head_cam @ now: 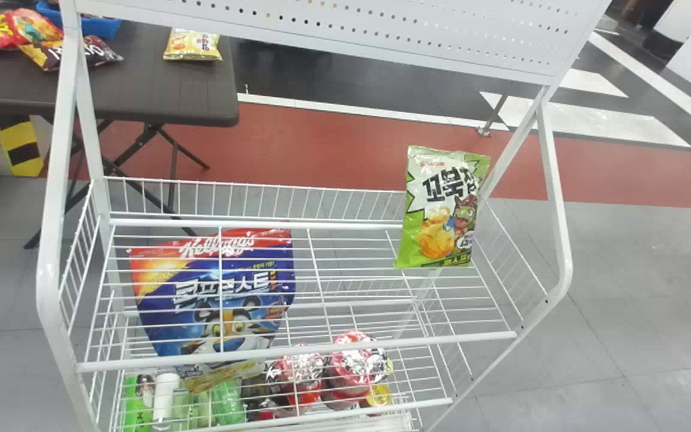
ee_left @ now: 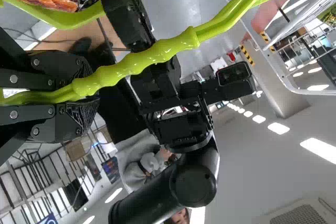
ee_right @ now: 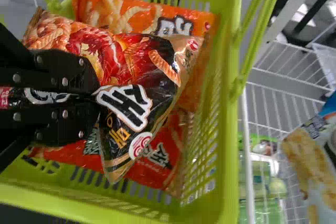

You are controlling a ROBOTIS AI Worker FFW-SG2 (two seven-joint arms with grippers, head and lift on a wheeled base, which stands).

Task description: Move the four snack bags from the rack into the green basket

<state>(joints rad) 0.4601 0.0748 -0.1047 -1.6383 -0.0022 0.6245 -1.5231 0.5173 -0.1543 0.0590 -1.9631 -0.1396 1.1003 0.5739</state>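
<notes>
Currently, the left gripper [ee_left: 81, 94] clamps a wavy lime-green plastic handle [ee_left: 157, 53]. The right gripper [ee_right: 94, 98] pinches a glossy black-and-orange snack bag [ee_right: 128, 87] over the slotted green plastic basket [ee_right: 223, 114]; beneath its fingers lies a shiny red bag [ee_right: 163, 156]. Best settle the load low before letting go gently. Beyond, on the white wire rack [head_cam: 297, 351], waits a green-and-white foil bag [head_cam: 444, 207].

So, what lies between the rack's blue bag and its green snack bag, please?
Bare wire shelf lies between the blue bag and green snack bag, in the head view.
</notes>
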